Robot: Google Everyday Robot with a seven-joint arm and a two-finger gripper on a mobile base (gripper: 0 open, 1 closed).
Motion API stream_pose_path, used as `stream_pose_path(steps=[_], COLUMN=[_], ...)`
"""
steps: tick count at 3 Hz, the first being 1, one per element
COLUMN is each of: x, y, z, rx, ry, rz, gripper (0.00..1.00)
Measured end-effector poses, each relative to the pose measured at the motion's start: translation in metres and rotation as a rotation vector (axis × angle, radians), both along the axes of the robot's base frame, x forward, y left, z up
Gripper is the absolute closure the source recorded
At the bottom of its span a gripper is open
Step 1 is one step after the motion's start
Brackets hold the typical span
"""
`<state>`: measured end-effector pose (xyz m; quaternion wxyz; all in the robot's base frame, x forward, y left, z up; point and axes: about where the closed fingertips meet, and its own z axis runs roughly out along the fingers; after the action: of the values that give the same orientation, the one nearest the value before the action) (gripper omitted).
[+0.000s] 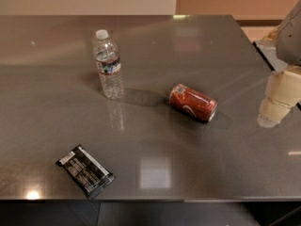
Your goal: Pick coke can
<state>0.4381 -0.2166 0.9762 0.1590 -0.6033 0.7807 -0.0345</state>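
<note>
The coke can (193, 102) is red with white script and silver ends. It lies on its side on the grey table (155, 140), right of centre. My gripper (278, 100) shows at the right edge as pale blocky parts, above the table and to the right of the can, apart from it. It holds nothing that I can see.
A clear plastic water bottle (108, 65) with a white cap stands upright left of the can. A black snack packet (85, 171) lies flat near the front left edge. The table's front edge runs along the bottom, its right edge behind the gripper.
</note>
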Motion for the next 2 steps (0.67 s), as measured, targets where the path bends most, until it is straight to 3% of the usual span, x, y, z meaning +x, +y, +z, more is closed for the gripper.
stream_pose_path(steps=[2], x=[0.0031], y=[0.0003], z=[0.0007], rx=[-0.001], ry=[0.013], rz=[-0.002], gripper=[0.00])
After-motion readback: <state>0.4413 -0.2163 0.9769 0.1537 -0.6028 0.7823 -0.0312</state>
